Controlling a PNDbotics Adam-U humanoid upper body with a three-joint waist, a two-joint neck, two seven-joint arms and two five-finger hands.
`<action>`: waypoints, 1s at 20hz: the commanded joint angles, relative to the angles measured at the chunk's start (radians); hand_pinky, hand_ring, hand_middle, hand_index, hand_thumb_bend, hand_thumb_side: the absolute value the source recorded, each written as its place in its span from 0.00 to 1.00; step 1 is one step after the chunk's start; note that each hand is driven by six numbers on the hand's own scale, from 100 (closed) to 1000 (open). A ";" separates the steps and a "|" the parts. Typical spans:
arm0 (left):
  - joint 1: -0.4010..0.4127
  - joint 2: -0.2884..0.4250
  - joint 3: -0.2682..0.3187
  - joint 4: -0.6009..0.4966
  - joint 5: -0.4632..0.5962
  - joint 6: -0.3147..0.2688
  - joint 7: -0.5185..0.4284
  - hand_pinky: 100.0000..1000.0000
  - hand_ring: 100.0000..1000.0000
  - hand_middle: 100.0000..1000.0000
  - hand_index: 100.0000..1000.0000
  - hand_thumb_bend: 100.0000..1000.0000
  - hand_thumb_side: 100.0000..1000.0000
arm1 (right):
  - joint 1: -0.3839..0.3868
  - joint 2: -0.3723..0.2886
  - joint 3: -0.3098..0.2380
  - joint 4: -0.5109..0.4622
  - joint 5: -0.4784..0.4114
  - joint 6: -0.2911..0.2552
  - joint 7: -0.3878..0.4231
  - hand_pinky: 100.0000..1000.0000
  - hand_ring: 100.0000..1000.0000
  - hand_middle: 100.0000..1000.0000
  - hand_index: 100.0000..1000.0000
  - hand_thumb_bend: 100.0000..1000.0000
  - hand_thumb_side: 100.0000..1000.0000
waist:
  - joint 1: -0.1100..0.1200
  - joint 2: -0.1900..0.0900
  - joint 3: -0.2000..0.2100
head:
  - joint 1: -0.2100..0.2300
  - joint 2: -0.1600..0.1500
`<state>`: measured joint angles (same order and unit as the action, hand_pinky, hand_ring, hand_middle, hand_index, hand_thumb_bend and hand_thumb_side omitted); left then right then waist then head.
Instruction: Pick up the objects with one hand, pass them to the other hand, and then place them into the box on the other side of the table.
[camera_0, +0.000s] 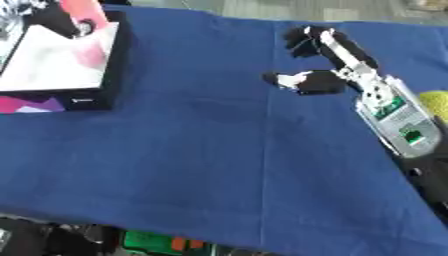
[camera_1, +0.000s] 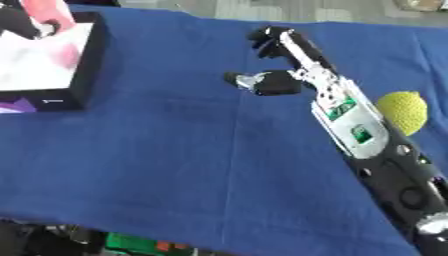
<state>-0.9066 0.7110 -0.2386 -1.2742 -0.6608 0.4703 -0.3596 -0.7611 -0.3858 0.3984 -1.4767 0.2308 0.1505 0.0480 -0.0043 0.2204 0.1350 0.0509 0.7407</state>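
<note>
Both views are soft and slightly blurred throughout, with no crisp edges anywhere. Light is even and fairly bright, falling from above; shadows on the blue cloth (camera_0: 201, 150) are faint. The box (camera_0: 61, 65) at ten o'clock has a washed-out, glaring white inside (a pink object lies in it). The right hand (camera_1: 289, 55) shows bright highlights at one o'clock.

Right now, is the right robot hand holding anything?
No: the right robot hand is open and empty above the blue cloth, fingers relaxed, thumb out.
</note>
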 joint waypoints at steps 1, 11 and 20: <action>-0.009 0.041 0.031 0.027 -0.003 0.008 0.017 0.70 0.50 0.33 0.37 0.08 0.03 | -0.024 -0.026 -0.014 -0.029 -0.011 -0.001 -0.007 0.76 0.68 0.66 0.78 0.55 0.32 | 0.001 -0.016 -0.002 | 0.019 -0.023; 0.000 0.025 0.074 0.155 -0.017 0.025 0.104 0.70 0.50 0.33 0.37 0.06 0.03 | -0.029 -0.028 -0.012 -0.055 -0.022 0.000 -0.008 0.75 0.68 0.65 0.78 0.56 0.32 | -0.008 -0.008 -0.014 | 0.053 -0.049; -0.009 -0.005 0.098 0.266 -0.039 0.020 0.203 0.70 0.50 0.35 0.39 0.05 0.04 | -0.032 -0.029 -0.010 -0.078 -0.028 0.003 -0.007 0.75 0.68 0.65 0.79 0.56 0.32 | -0.019 0.010 -0.031 | 0.059 -0.034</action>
<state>-0.8930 0.6837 -0.1572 -1.0117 -0.6886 0.4909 -0.1741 -0.7746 -0.3932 0.3952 -1.5278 0.2070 0.1506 0.0433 -0.0279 0.2461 0.1037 0.1059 0.7026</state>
